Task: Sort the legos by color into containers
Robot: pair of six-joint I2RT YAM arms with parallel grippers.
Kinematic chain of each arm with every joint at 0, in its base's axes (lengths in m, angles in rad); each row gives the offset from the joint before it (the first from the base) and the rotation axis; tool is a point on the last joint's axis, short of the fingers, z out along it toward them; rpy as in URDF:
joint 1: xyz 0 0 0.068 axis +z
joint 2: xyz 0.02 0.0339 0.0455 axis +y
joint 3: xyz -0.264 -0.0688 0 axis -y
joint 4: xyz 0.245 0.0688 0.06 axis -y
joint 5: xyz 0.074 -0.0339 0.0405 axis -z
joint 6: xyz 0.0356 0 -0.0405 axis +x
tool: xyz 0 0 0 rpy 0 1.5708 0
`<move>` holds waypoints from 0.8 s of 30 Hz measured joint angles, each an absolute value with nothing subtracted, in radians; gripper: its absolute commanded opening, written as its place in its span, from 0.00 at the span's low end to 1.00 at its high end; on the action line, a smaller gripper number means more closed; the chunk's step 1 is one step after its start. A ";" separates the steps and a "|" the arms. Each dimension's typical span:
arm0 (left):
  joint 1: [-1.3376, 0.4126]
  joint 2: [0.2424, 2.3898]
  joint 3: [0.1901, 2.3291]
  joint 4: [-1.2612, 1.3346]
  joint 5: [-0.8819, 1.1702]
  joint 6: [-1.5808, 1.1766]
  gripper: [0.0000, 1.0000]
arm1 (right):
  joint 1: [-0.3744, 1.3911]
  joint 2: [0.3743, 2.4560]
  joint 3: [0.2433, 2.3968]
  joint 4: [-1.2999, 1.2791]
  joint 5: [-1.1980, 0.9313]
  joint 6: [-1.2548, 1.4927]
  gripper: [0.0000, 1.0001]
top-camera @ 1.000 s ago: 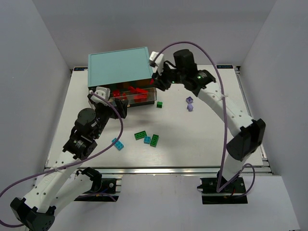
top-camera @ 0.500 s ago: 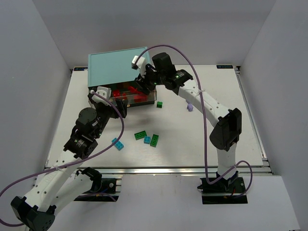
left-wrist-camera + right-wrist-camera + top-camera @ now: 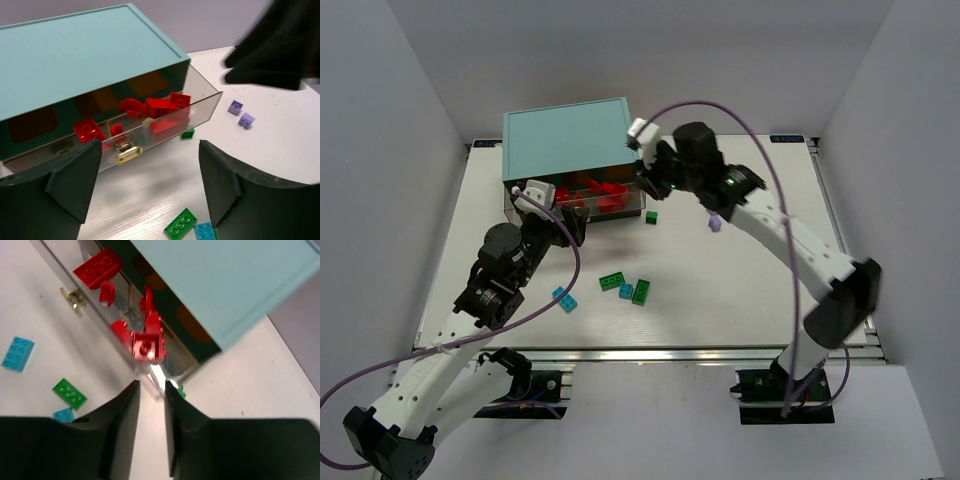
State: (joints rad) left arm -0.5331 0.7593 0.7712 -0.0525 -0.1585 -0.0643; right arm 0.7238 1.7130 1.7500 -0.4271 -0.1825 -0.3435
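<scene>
The teal cabinet [image 3: 565, 135] has one drawer [image 3: 638, 200] pulled out, holding several red legos [image 3: 605, 193]. My right gripper [image 3: 645, 180] hovers over the drawer's right end; in the right wrist view [image 3: 151, 385] its jaws stand a narrow gap apart with nothing between them, above a red brick [image 3: 147, 345]. My left gripper [image 3: 570, 222] is wide open and empty in front of the drawer's knob [image 3: 126, 153]. On the table lie green bricks [image 3: 612, 282] [image 3: 642, 291], cyan bricks [image 3: 626, 291] [image 3: 565, 299], a small dark green piece [image 3: 651, 217] and lavender pieces [image 3: 235, 107] [image 3: 245, 120].
The cabinet stands at the back left of the white table [image 3: 740, 290]. The right arm [image 3: 790, 235] arches over the table's right half and hides part of the lavender pieces from above. The other drawer fronts sit in shadow under the cabinet top [image 3: 90, 55].
My right gripper reached left over the drawer half a second ago and has drawn back to its right end. The left arm has barely moved.
</scene>
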 measured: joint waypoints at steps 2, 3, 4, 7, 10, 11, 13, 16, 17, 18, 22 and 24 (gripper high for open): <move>-0.533 0.768 0.771 -0.043 -0.127 -0.063 0.66 | 0.709 1.558 1.591 -0.375 -0.163 -0.329 0.10; -0.533 0.773 0.771 -0.039 -0.114 -0.068 0.61 | 0.698 1.467 1.493 -0.336 -0.157 -0.321 0.04; -0.533 0.782 0.771 -0.036 -0.095 -0.068 0.55 | 0.682 1.374 1.387 -0.304 -0.155 -0.313 0.00; -0.533 0.813 0.771 -0.030 -0.042 -0.072 0.34 | 0.616 1.146 1.086 -0.223 -0.159 -0.284 0.00; -0.533 0.842 0.771 -0.022 0.003 -0.083 0.37 | 0.537 1.048 0.867 -0.186 -0.210 -0.262 0.00; -0.533 0.851 0.771 -0.022 0.012 -0.081 0.42 | 0.505 1.023 0.812 -0.188 -0.234 -0.254 0.00; -0.533 0.870 0.771 -0.022 0.022 -0.081 0.62 | 0.445 0.980 0.731 -0.183 -0.284 -0.236 0.02; -0.534 0.886 0.762 -0.022 0.023 -0.081 0.71 | 0.384 0.921 0.675 -0.160 -0.368 -0.213 0.03; -0.534 0.889 0.759 -0.022 0.023 -0.084 0.71 | 0.369 0.904 0.666 -0.150 -0.391 -0.210 0.04; -0.534 0.895 0.756 -0.022 0.022 -0.084 0.71 | 0.355 0.888 0.658 -0.134 -0.416 -0.208 0.02; -0.534 0.928 0.748 -0.022 -0.010 -0.082 0.55 | 0.317 0.854 0.640 -0.103 -0.473 -0.212 0.00; -0.534 0.953 0.747 -0.021 -0.031 -0.081 0.39 | 0.306 0.854 0.639 -0.104 -0.482 -0.222 0.00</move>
State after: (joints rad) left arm -0.5339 0.9527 0.7471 -0.0208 -0.0311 -0.0814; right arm 0.3061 0.8536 0.6392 -0.1043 -0.4824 -0.2218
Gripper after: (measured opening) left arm 0.499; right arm 0.015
